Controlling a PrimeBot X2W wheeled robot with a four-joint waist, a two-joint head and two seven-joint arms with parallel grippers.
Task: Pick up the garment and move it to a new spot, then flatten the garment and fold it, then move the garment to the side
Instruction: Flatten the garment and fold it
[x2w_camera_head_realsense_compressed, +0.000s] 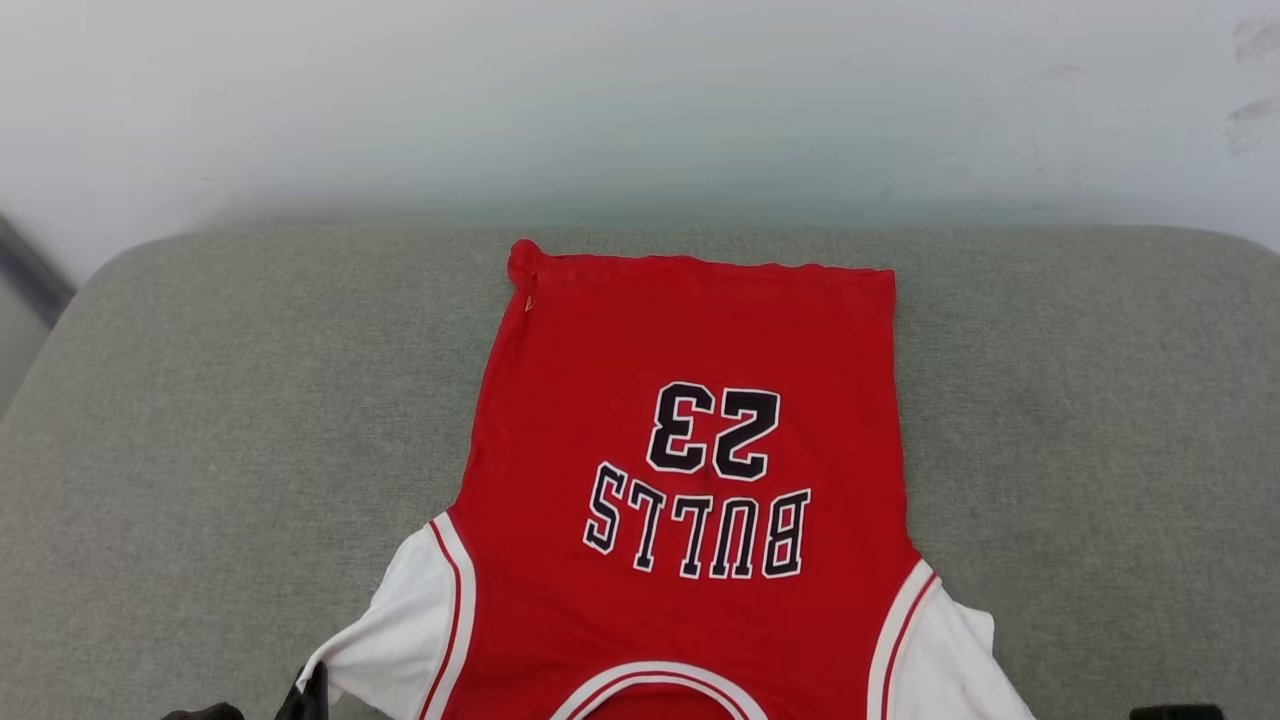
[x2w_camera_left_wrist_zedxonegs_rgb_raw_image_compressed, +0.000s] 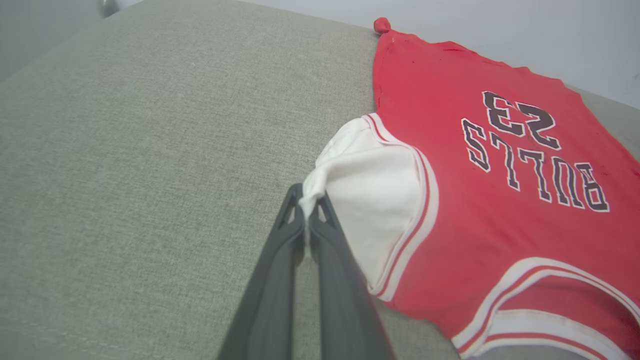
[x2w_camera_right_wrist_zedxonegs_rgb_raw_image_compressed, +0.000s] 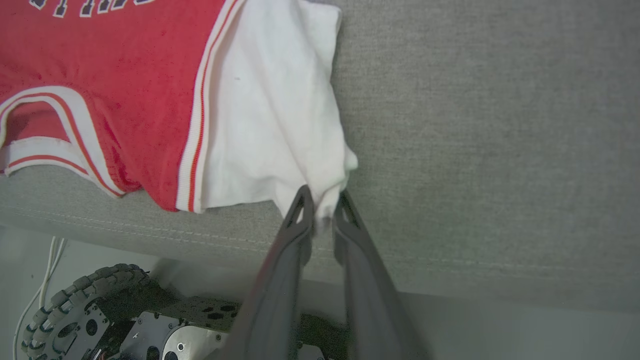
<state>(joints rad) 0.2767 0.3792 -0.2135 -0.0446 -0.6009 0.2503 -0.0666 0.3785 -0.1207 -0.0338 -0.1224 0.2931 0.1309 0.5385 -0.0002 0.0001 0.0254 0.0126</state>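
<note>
My left gripper (x2w_camera_left_wrist_zedxonegs_rgb_raw_image_compressed: 306, 201) is clamped on the tip of the white left sleeve. Between my arms the garment (x2w_camera_head_realsense_compressed: 640, 340) lies flat, lettering up, on the grey cushion (x2w_camera_head_realsense_compressed: 200, 420). My right gripper (x2w_camera_right_wrist_zedxonegs_rgb_raw_image_compressed: 324, 206) pinches the other sleeve, I judge to spread the cloth taut for folding.

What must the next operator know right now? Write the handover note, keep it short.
Garment: spread on the grey cushion, lettering up, collar at the near edge, hem at the far side.
Left tool: shut on the tip of the left white sleeve.
Right tool: shut on the tip of the right white sleeve.
Done: laid out mostly flat; the far-left hem corner is bunched.
Left: fold it, then move it to the side.
</note>
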